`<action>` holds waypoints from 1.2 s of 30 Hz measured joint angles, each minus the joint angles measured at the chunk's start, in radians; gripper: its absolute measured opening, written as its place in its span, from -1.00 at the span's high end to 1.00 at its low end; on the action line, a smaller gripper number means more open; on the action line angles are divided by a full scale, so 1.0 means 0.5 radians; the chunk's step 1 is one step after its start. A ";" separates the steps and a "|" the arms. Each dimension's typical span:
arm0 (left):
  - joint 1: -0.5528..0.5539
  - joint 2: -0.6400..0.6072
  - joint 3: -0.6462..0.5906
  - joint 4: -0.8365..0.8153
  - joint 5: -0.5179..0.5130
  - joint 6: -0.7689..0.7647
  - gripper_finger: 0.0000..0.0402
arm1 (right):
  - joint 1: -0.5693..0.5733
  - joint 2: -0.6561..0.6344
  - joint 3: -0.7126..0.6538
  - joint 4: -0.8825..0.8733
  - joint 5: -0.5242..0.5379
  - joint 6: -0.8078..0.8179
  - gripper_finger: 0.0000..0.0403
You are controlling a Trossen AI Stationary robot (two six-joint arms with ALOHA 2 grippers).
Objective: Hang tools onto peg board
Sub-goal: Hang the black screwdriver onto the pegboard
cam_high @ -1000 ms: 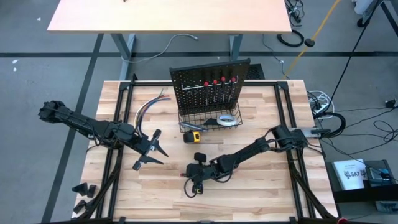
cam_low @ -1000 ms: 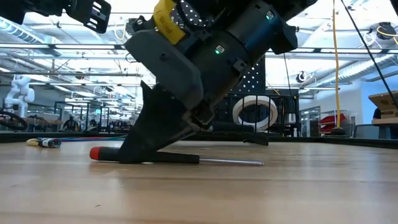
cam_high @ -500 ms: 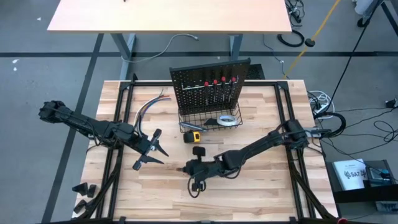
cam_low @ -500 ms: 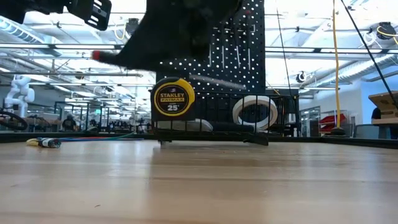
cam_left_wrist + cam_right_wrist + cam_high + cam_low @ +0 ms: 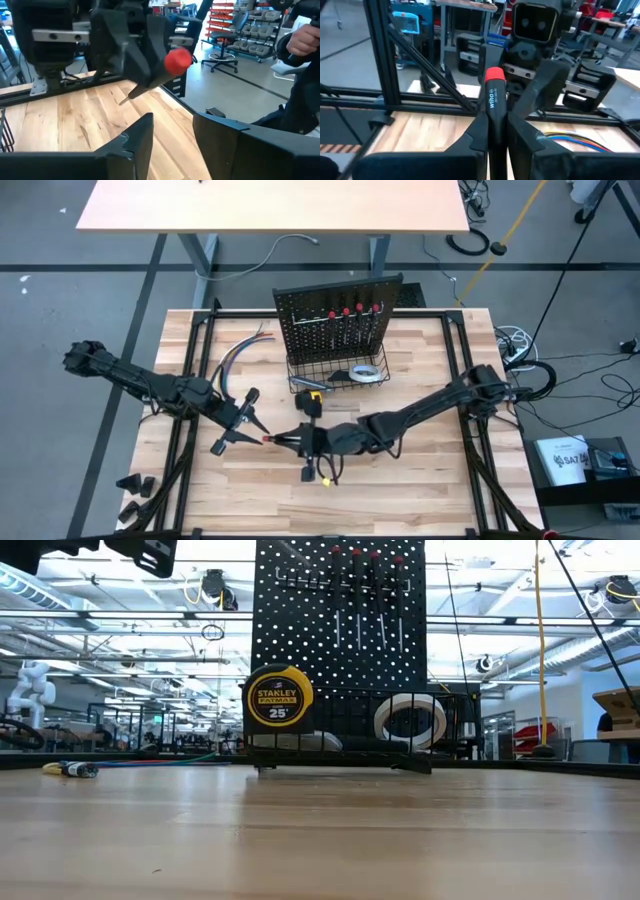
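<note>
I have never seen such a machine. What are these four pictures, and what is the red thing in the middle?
This is a robot with two dark arms at a wooden table. One picture looks down from above, one looks level across the table top, and two come from small cameras on the wrists. The right pincer is shut on a screwdriver with a red end and holds it out toward the open left pincer. Behind stands the black peg board, where four screwdrivers hang. Its basket holds a white tape roll, and a yellow tape measure sits in front.
</note>
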 joint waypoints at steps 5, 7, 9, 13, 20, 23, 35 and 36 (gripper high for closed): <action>-0.027 0.000 0.000 0.010 -0.001 0.050 0.52 | -0.014 0.002 -0.002 0.051 0.001 -0.024 0.83; -0.025 0.000 0.000 0.029 -0.003 0.055 0.68 | -0.014 0.003 -0.002 0.039 0.000 -0.026 0.83; -0.026 0.000 0.000 0.040 -0.003 0.091 0.87 | -0.015 0.003 -0.002 0.042 0.001 -0.047 0.83; -0.026 0.000 0.000 0.054 0.000 0.093 0.96 | -0.035 0.003 -0.002 0.048 -0.023 -0.036 0.83; -0.032 0.003 0.000 0.072 0.002 0.090 0.98 | -0.079 0.066 -0.002 0.063 -0.078 -0.003 0.83; -0.041 0.016 0.000 0.091 0.021 0.090 0.98 | -0.105 0.076 -0.002 0.083 -0.215 0.013 0.83; -0.042 0.151 0.000 0.206 0.037 0.101 0.98 | -0.144 0.091 -0.001 0.099 -0.421 0.075 0.83; -0.042 0.165 -0.002 0.210 0.037 0.101 0.98 | -0.147 0.094 -0.001 0.096 -0.442 0.076 0.83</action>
